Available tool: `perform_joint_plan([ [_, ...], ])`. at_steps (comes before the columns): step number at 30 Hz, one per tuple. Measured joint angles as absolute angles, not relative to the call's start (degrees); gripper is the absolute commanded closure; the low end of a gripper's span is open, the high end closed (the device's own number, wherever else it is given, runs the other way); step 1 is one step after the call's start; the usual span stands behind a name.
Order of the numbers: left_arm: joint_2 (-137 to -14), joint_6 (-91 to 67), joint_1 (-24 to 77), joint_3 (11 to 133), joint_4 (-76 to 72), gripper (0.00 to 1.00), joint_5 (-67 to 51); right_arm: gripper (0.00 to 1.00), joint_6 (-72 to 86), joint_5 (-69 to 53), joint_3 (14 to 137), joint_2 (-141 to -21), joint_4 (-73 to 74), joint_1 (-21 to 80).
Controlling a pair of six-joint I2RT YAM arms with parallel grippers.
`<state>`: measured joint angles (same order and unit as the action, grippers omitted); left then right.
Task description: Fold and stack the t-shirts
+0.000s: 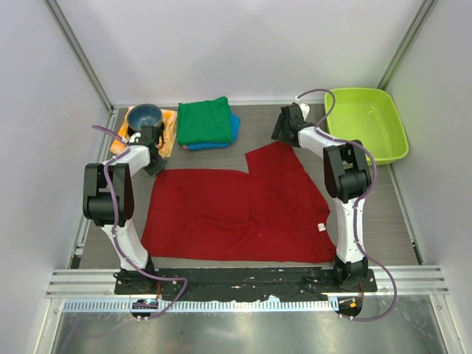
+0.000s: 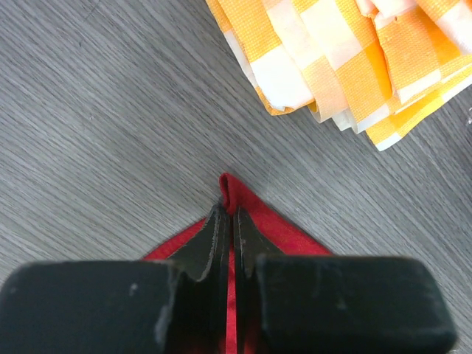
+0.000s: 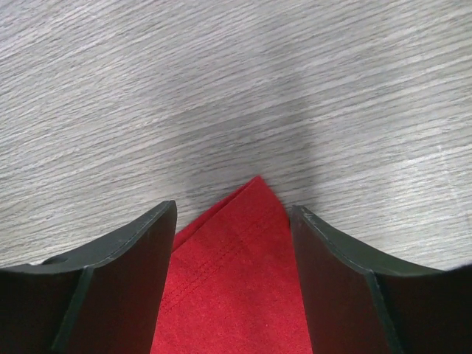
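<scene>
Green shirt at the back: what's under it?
A blue shirt, only its right and near edges showing beneath the folded green shirt. The rest is covered.

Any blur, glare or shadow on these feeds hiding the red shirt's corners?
Top view: even light, red shirt sharp. Left wrist view: checked cloth bright but readable; left gripper dark, the pinched corner clear. Right wrist view: soft grey shadow on the table beyond the corner; right gripper dark, nothing hidden.

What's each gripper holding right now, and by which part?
Left gripper pinches the red shirt at its far-left corner. Right gripper holds nothing: its open jaws straddle the other far corner.
</scene>
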<state>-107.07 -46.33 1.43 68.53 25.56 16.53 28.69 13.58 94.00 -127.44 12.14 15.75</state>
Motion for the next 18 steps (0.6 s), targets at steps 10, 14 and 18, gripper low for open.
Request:
perform_joint_plan([
  [10, -106.26, -46.63, 1.43, 67.16, 24.05, 0.94, 16.45, 0.6, 28.45, 13.98, 94.0, -127.79, 12.49, 15.75],
  [14, -105.95, -47.0, 1.41, 66.63, 23.57, 0.94, 16.21, 0.69, 28.32, 14.44, 94.0, -127.98, 12.53, 15.75],
  [18, -105.54, -47.53, 1.43, 65.98, 23.03, 0.94, 15.66, 0.76, 28.12, 14.55, 94.0, -128.07, 12.56, 15.73],
])
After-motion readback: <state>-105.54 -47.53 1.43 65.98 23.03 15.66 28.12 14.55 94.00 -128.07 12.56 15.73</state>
